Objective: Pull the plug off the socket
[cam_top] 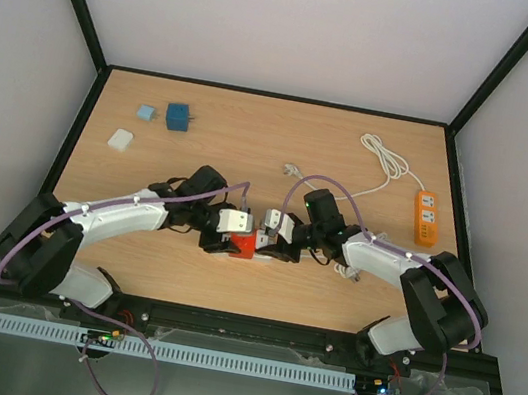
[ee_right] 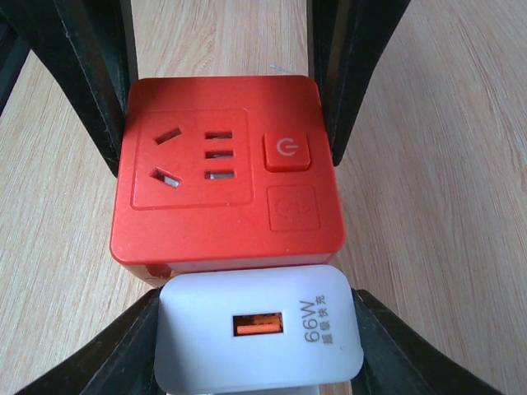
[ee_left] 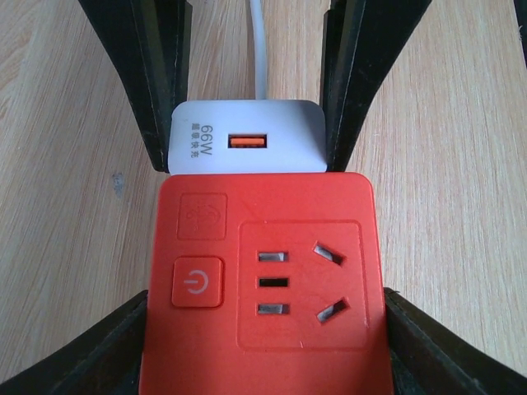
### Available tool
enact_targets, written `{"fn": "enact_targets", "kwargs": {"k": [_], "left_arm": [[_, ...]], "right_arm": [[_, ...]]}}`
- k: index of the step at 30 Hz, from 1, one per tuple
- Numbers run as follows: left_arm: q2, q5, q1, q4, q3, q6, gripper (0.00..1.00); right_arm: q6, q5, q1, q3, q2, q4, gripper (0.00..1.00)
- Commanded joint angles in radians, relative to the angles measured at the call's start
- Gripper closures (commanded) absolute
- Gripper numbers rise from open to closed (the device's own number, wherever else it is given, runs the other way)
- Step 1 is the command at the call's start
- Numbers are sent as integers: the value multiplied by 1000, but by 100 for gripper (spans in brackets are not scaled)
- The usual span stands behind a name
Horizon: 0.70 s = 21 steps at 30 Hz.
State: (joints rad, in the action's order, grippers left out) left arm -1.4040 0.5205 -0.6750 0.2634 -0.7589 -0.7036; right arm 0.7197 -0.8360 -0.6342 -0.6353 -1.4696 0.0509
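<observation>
left wrist view. plug [ee_left: 263, 280]: red, square, seated on the socket, face up, with a power button [ee_left: 197, 281] and pin holes. socket [ee_left: 247, 140]: white, marked 66w, orange port on top, reaching out past the plug's far side. a white cord [ee_left: 259, 41] leaves its back. left tool [ee_left: 263, 346]: spread to the plug's width, one finger along each flank. i cannot tell whether the fingers press on the plug or only stand just beside it. right tool [ee_left: 247, 152]: enters from the far side, fingers closed against both sides of the socket.

right wrist view. the pair seen from the opposite end. socket nearest, clamped between the right tool's fingers [ee_right: 107, 362]. plug beyond it, flanked by the left tool's fingers [ee_right: 82, 82] (contact not clear here either).

top view. both arms meet near the middle of the desk, toward its front edge, tool to tool at the socket.
- far left, well apart from the socket: blue block [cam_top: 177, 117], pale blue block [cam_top: 145, 112], white block [cam_top: 121, 139].
- far right: orange strip [cam_top: 426, 218], with a white lead [cam_top: 384, 160] looping from it toward mid-desk.
</observation>
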Motion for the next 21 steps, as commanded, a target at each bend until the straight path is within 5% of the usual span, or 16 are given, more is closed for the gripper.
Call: {"fn": "enact_targets", "kwargs": {"k": [1, 21], "left_arm": [[20, 81, 17, 35, -21, 9, 51], [93, 182, 108, 143, -94, -6, 60]], "right_arm": [[12, 17, -9, 23, -18, 0, 64], [7, 24, -9, 19, -21, -1, 63]]}}
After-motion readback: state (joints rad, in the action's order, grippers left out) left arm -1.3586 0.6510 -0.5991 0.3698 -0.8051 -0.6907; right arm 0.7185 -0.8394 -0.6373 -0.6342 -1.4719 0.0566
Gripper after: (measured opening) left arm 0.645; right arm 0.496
